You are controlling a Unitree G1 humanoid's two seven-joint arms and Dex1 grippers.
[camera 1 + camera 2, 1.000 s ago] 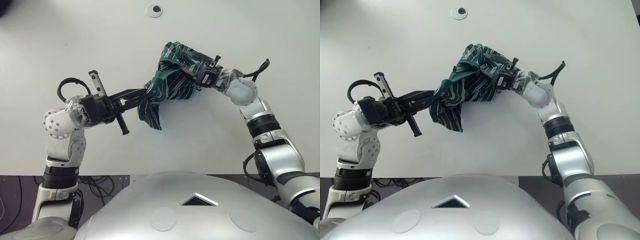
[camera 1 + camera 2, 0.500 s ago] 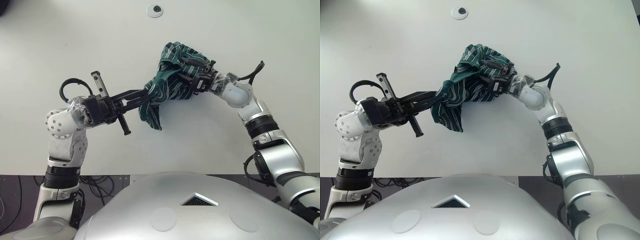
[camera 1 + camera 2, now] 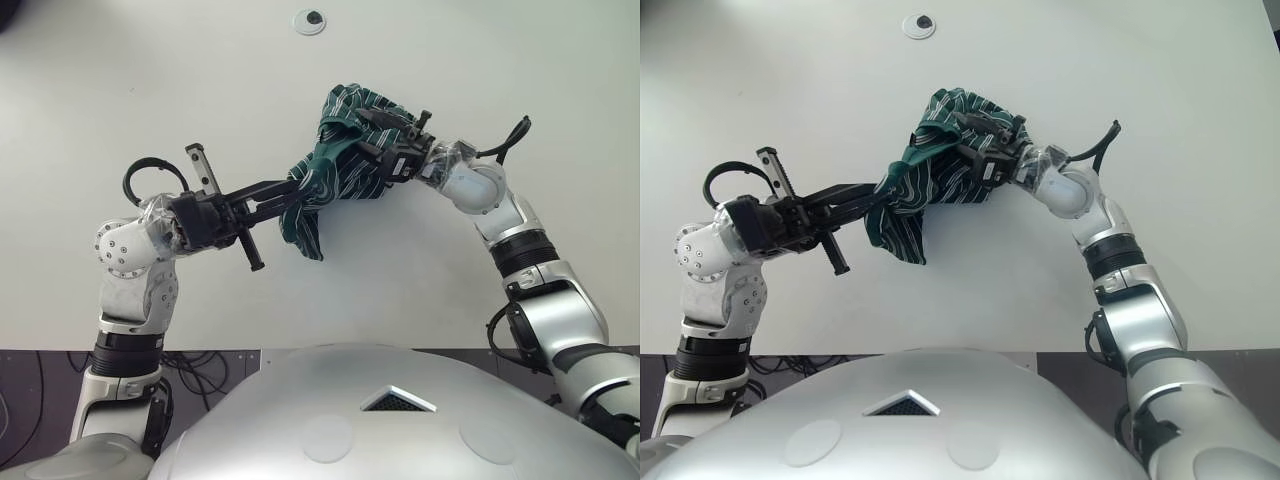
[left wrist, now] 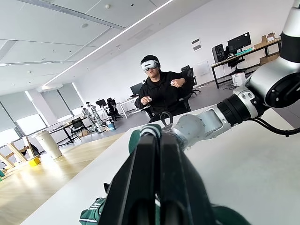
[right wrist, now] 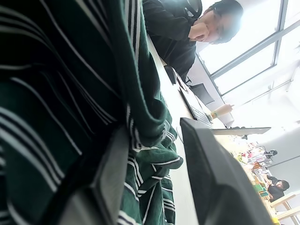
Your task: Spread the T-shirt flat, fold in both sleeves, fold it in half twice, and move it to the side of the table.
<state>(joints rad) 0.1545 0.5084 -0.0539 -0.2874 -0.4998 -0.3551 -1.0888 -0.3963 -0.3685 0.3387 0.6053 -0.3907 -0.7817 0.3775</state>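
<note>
Counter (image 3: 520,70) surface is showing in broad white stretches across the upper left, the upper right and the middle of the head views. Its near edge is running along the bottom of the frame, with dark floor and cables (image 3: 190,365) beyond it at lower left. A small round disc (image 3: 309,21) is sitting at top centre, well apart from everything else. The T-shirt (image 3: 340,165), dark green with thin white stripes, is bunching into a crumpled bundle in the upper middle of the frame, between the two arms. A loose tail of it is hanging down at the bundle's lower left, though whether that tail is touching the counter is not something I can tell. The left claw (image 3: 296,188) is coming in from the left. In the left wrist view its fingers (image 4: 154,164) are pressing tightly together, pinching a fold of the striped cloth at their tips. The right claw (image 3: 380,138) is meeting the bundle from the right. In the right wrist view its fingers (image 5: 211,164) are standing clearly apart, with the cloth (image 5: 56,93) draping against one finger and sagging into the gap, and this claw is closing on the shirt.
</note>
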